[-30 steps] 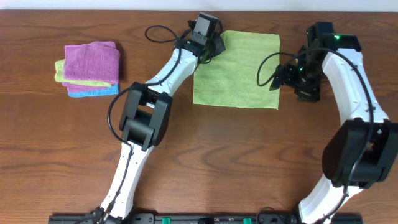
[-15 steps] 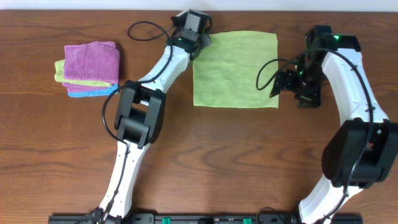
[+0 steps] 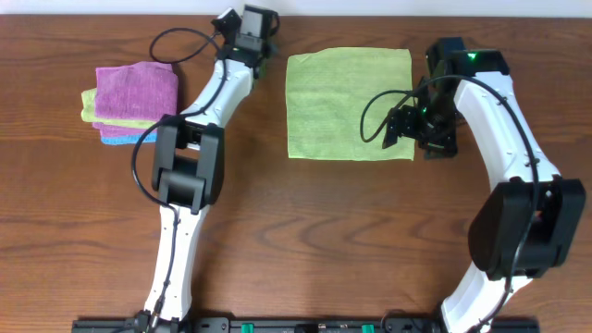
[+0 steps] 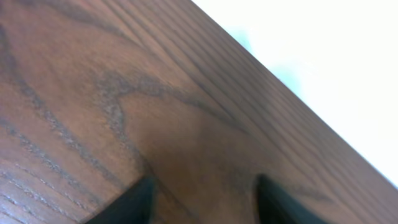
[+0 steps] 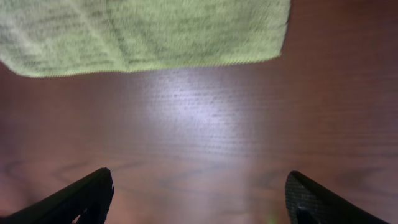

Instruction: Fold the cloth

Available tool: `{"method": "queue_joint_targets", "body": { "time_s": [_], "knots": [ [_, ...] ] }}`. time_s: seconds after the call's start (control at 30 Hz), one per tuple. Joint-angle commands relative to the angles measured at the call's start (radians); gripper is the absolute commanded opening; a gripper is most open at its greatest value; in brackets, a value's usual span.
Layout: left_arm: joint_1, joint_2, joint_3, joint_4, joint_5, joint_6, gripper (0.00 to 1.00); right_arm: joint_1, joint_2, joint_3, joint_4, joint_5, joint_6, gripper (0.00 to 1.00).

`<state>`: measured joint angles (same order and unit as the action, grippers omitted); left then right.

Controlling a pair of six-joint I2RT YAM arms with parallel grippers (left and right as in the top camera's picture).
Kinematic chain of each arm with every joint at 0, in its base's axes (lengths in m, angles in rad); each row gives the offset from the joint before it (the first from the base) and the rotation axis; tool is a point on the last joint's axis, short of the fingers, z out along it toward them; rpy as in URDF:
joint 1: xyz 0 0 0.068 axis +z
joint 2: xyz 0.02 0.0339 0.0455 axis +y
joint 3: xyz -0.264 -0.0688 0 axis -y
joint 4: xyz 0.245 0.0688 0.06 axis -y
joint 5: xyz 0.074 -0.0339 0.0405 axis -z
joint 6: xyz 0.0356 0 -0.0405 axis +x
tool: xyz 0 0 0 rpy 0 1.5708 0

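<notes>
The green cloth [image 3: 349, 104] lies flat on the table as an unfolded rectangle, with nothing holding it. My left gripper [image 3: 259, 46] is off its far left corner, near the table's back edge. In the left wrist view it [image 4: 205, 202] hovers open over bare wood, with nothing between its dark fingertips [image 4: 134, 199]. My right gripper [image 3: 408, 134] is at the cloth's near right corner. The right wrist view shows it [image 5: 199, 193] wide open over bare wood, the cloth's edge [image 5: 143, 31] lying just ahead of the fingers.
A stack of folded cloths [image 3: 134, 102], pink on top of yellow and blue, sits at the left of the table. The table's back edge [image 4: 292, 99] runs close behind the left gripper.
My left gripper has opened, let go of the cloth's far left corner and moved left, away from it. The right gripper has shifted slightly left toward the cloth.
</notes>
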<state>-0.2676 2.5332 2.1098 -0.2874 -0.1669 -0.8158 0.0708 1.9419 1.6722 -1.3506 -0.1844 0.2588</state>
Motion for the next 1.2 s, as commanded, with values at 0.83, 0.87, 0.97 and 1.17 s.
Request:
{"method": "queue_joint_targets", "body": {
  "time_s": [0.83, 0.87, 0.97, 1.17],
  "knots": [
    [-0.016, -0.188, 0.069, -0.811, 0.682, 0.303, 0.95, -0.323, -0.006, -0.325, 0.397, -0.435, -0.189, 0.87],
    [-0.021, -0.188, 0.063, -0.824, 0.681, 0.303, 0.95, -0.322, -0.006, -0.338, 0.412, -0.434, -0.189, 0.87],
    [-0.029, -0.188, 0.029, -0.842, 0.692, 0.303, 0.95, -0.319, -0.006, -0.358, 0.437, -0.434, -0.189, 0.86],
    [-0.035, -0.188, -0.074, -0.845, 0.749, 0.278, 0.95, -0.318, -0.006, -0.359, 0.471, -0.434, -0.189, 0.86]
  ]
}}
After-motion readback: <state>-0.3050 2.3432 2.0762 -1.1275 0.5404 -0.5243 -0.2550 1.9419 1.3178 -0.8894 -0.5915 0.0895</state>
